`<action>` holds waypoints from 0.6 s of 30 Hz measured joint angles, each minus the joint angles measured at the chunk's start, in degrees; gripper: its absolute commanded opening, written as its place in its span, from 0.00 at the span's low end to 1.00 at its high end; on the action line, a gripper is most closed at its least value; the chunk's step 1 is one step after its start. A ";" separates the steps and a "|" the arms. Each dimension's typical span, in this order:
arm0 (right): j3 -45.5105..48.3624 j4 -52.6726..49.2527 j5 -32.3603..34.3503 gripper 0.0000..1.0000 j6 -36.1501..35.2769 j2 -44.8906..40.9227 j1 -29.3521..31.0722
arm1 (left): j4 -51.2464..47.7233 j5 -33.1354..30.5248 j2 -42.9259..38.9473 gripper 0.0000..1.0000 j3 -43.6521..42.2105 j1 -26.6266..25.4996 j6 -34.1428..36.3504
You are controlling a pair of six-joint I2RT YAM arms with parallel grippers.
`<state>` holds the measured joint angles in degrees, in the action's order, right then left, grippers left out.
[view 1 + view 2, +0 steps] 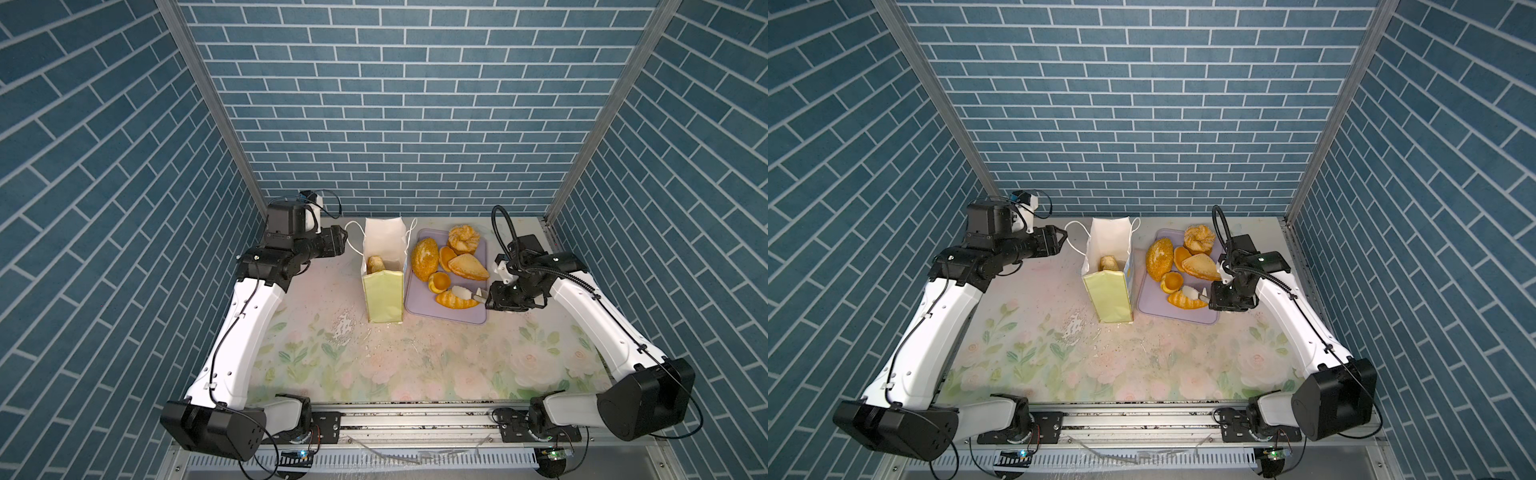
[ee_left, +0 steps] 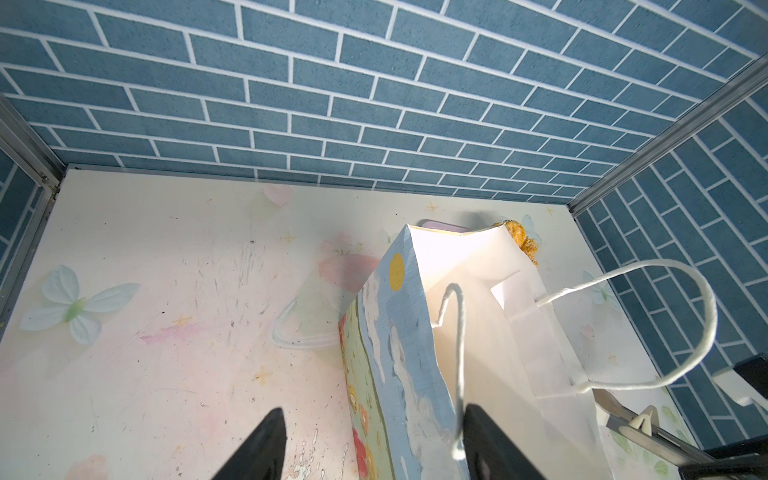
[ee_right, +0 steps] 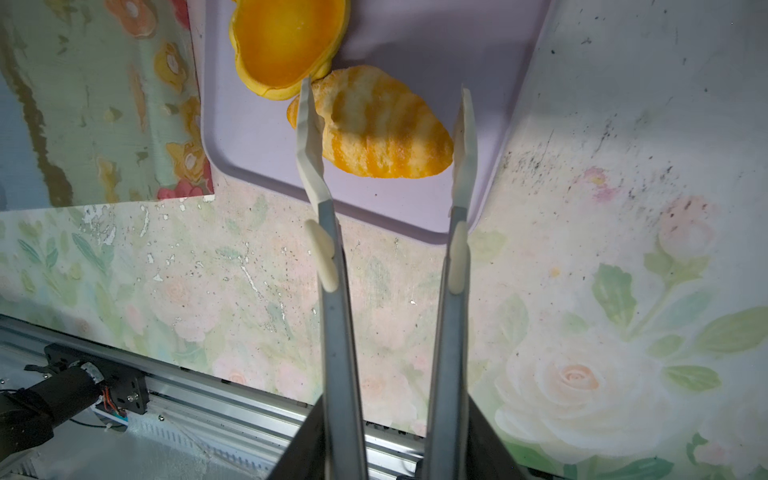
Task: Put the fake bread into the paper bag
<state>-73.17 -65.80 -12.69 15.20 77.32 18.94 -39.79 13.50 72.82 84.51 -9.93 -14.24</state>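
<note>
Both top views looked steeply down from the front over the whole table (image 1: pixel 415 365), left wrist view sat close beside the paper bag (image 2: pixel 399 332), right wrist view hung close above the tray (image 3: pixel 415 41), both areas also shown from above.

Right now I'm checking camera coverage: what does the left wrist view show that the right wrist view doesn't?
Left wrist only: the paper bag with its open white inside, its cord handles, the brick wall, and the left hand, open. Right wrist only: the croissant bracketed by the right hand, and a cupped orange pastry. Both: the bag's painted face, the lavender tray and the floral table.
</note>
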 measured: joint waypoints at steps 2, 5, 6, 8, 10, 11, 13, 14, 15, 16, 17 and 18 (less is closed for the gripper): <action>-0.15 -0.61 1.03 0.48 -0.17 0.00 0.31 | 0.00 0.00 0.00 0.69 0.00 0.00 0.02; -1.77 -2.19 3.80 0.49 -1.11 0.04 0.46 | 0.00 -0.20 0.00 0.69 0.00 0.00 0.15; -2.60 -2.67 4.74 0.49 -1.70 0.09 0.46 | 0.00 -0.24 0.00 0.69 -0.02 0.00 0.15; -4.59 -3.23 6.49 0.50 -3.06 0.24 0.46 | -0.02 -0.42 -0.02 0.69 -0.07 0.00 0.15; -5.70 -3.21 7.54 0.50 -4.44 0.39 0.61 | -0.02 -0.46 -0.07 0.69 -0.11 0.00 0.15; -5.92 -3.21 7.96 0.50 -5.22 0.42 0.63 | 0.00 -0.48 -0.17 0.69 -0.22 0.00 0.15; -5.92 -3.34 8.20 0.50 -6.78 0.46 0.83 | -0.04 -0.61 -0.39 0.69 -0.44 0.00 0.15; -5.92 -3.39 8.22 0.50 -7.54 0.46 0.96 | -0.09 -0.68 -0.50 0.69 -0.52 0.00 0.15; -5.92 -3.43 8.17 0.50 -8.44 0.46 1.14 | -0.20 -0.76 -0.59 0.69 -0.55 0.00 0.15; -5.92 -3.43 8.09 0.50 -9.46 0.46 1.36 | -0.24 -0.83 -0.68 0.69 -0.55 0.00 0.15; -5.92 -3.43 7.76 0.51 -10.23 0.46 1.53 | -0.24 -0.87 -0.72 0.69 -0.55 0.00 0.15; -5.88 -3.41 7.43 0.51 -11.26 0.46 1.75 | -0.26 -0.90 -0.79 0.69 -0.55 0.00 0.15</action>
<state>-79.05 -69.21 -5.26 3.95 77.78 20.69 -40.05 12.60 72.03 83.96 -9.93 -14.09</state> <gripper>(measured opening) 0.505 0.691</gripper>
